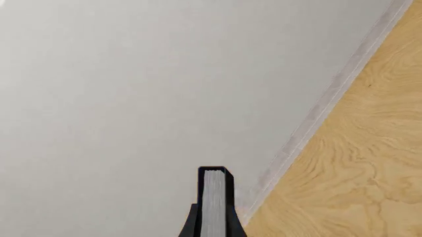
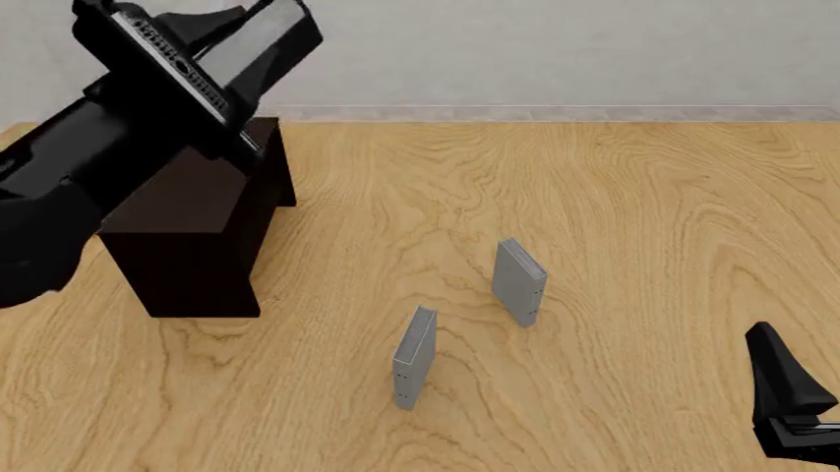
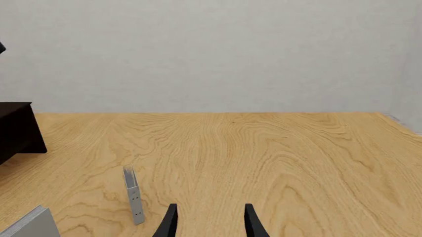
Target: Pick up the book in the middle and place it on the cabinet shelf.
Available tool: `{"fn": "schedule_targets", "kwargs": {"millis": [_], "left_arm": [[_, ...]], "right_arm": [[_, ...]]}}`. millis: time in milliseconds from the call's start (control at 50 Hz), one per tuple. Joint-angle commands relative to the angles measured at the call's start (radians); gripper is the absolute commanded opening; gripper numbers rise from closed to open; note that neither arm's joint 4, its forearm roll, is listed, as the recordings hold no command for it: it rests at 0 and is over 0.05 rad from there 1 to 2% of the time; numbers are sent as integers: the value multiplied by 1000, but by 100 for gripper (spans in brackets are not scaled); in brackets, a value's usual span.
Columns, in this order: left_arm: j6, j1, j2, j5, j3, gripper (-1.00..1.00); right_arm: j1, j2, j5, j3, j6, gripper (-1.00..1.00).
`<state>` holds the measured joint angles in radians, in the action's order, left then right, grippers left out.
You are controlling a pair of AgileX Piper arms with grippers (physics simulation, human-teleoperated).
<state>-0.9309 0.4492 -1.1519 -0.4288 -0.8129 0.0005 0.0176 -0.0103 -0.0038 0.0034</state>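
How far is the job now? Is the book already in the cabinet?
Not yet. Done: the book is lifted off the table; only two grey books stand there. In hand: the left gripper holds it high above the cabinet. Left: lower it onto the shelf and release. The right gripper is open, idle.
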Motion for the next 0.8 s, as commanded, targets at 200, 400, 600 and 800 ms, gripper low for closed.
{"fn": "schedule_targets", "kwargs": {"millis": [200,400,600,800], "left_arm": [[-242,17,-27,-193,148,-100],[-293,4,-24,-209,175,-100],[-325,-11,-15,-230,206,-100],[-366,-39,-47,-261,218,-100]], "right_arm": [[0,0,0,0,0,100],[0,0,0,0,0,100],[0,0,0,0,0,100],[0,0,0,0,0,100]]}}
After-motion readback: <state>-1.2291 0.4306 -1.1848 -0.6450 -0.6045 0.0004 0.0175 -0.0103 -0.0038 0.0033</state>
